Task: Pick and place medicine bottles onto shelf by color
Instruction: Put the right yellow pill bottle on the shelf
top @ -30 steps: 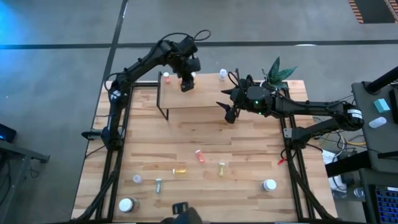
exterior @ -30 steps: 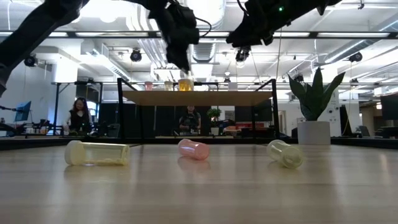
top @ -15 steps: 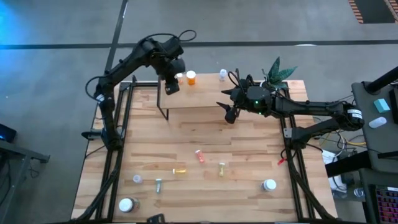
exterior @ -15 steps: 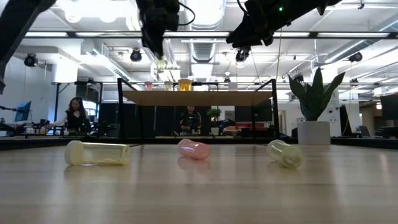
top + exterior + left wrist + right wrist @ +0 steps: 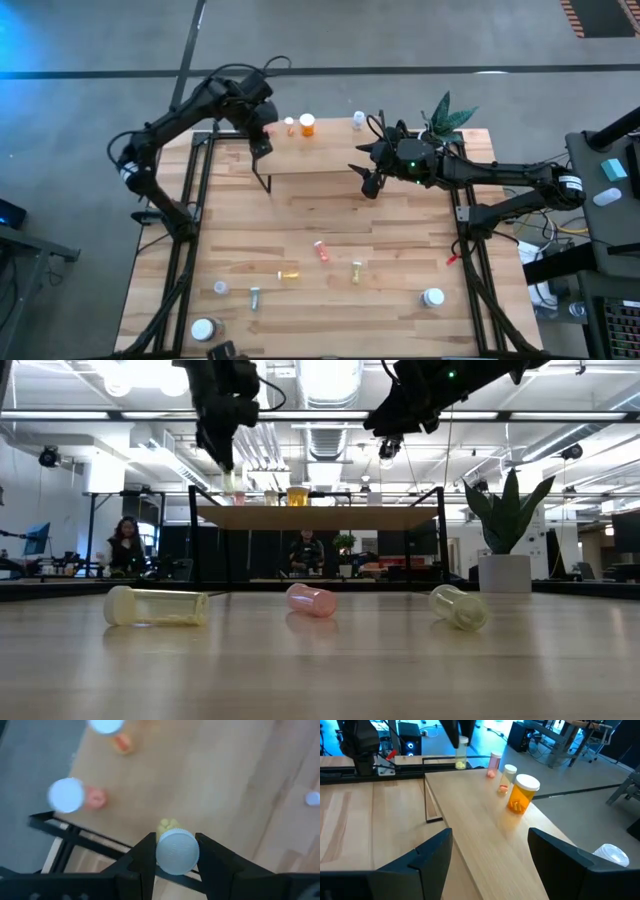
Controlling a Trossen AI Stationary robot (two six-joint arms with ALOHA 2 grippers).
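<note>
Your left arm reaches over the table's far left corner; its left gripper (image 5: 259, 140) points downward, fingers (image 5: 141, 855) clamped on a held item. Your right arm extends in from the right, right gripper (image 5: 370, 183) suspended with fingers (image 5: 427, 851) spread wide.

overhead looks down; low level; both share shelf (image 5: 312, 150).

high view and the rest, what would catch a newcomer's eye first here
First, the left gripper at the shelf's left end, shut on a white-capped yellow vial. Next, the orange bottle standing on the shelf's far edge with two smaller vials beside it, and the right gripper hovering open over the shelf's right part. Last, the bottles lying scattered on the near table, such as the pink one.
</note>
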